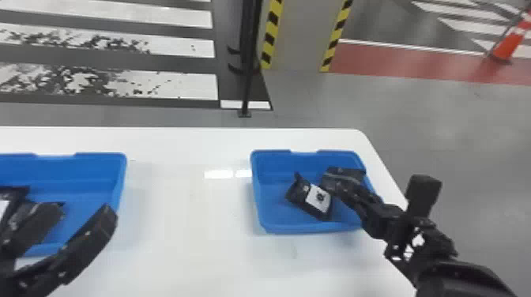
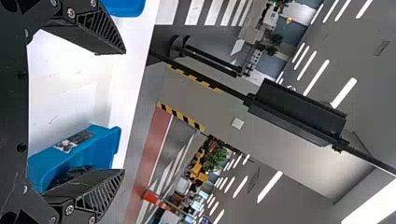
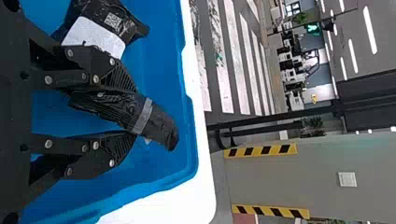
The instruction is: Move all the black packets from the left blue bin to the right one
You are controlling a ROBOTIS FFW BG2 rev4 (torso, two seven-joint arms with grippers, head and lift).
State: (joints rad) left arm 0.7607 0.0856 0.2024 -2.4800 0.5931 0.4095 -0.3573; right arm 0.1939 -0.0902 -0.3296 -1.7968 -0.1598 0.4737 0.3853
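In the head view, the left gripper is hanging by packets in the left bin; in the left wrist view, it is gaping empty; in the right wrist view, the right gripper is releasing a packet inside the right bin, its skewed hold possibly risking a slip.

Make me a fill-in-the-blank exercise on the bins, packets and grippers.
The left bin and the right bin are both coloured ____.
The right gripper has a black packet between its two ____.
The labelled packet beside it in the right bin bears a ____ label.
The left gripper holds ____.

Missing words: blue; fingers; white; nothing.
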